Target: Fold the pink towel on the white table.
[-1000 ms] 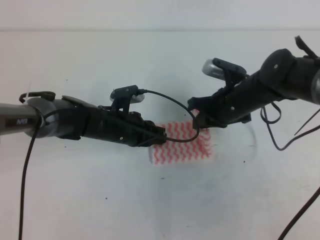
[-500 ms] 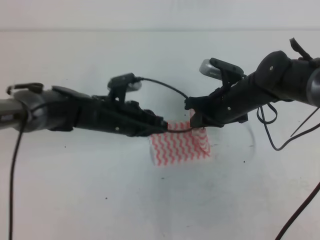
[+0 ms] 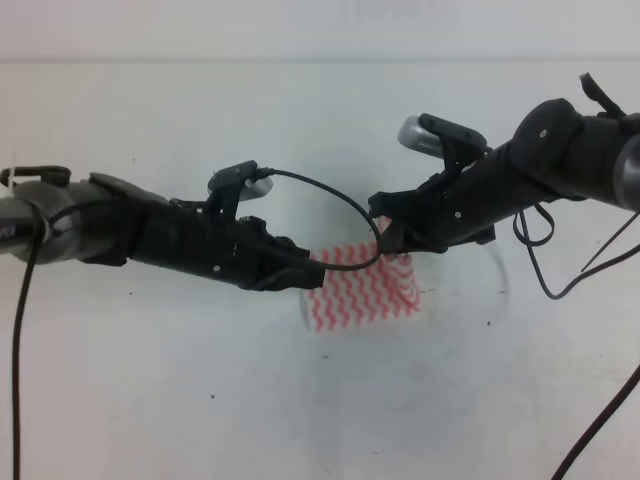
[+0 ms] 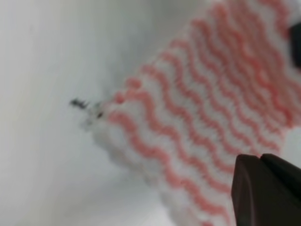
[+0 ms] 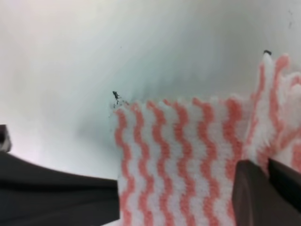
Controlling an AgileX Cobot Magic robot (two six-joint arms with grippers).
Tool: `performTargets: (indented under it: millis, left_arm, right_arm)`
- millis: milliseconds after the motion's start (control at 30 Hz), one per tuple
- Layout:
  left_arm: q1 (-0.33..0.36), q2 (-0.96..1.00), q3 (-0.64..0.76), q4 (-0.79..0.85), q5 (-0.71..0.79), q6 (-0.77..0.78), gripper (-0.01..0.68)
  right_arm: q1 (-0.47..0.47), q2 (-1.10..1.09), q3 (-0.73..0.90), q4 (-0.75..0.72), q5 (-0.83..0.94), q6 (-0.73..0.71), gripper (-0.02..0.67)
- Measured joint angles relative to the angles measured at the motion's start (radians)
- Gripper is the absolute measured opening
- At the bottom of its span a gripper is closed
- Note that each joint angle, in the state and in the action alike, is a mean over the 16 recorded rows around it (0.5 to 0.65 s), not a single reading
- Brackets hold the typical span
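Towel first: the pink towel (image 3: 362, 296) lies near the middle of the white table (image 3: 320, 400), a small folded rectangle with wavy pink-red and white stripes. From the high camera I see my left gripper (image 3: 312, 272) at the towel's upper left corner and my right gripper (image 3: 388, 240) at its upper right corner, where the cloth (image 5: 188, 155) is lifted off the table into a raised flap. On the right wrist feed that flap stands up beside one dark finger (image 5: 263, 193), and the cloth seems pinched there, so I read the right gripper as closed on the towel. On the left wrist feed the striped cloth (image 4: 207, 122) is blurred, with one dark fingertip (image 4: 263, 188) over its near edge; I cannot tell whether that gripper is open or closed.
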Motion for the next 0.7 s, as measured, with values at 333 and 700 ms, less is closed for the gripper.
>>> performTargets:
  millis: [333,700]
  left_arm:
    - [0.0,0.039,0.0,0.003,-0.044,0.004,-0.005]
    - [0.0,0.059,0.0,0.008,-0.077,0.01,-0.005]
  right_arm:
    - [0.0,-0.003,-0.001,0.009,0.008,0.0,-0.016]
    - [0.005,-0.005,-0.005,0.052,0.024,-0.011,-0.017]
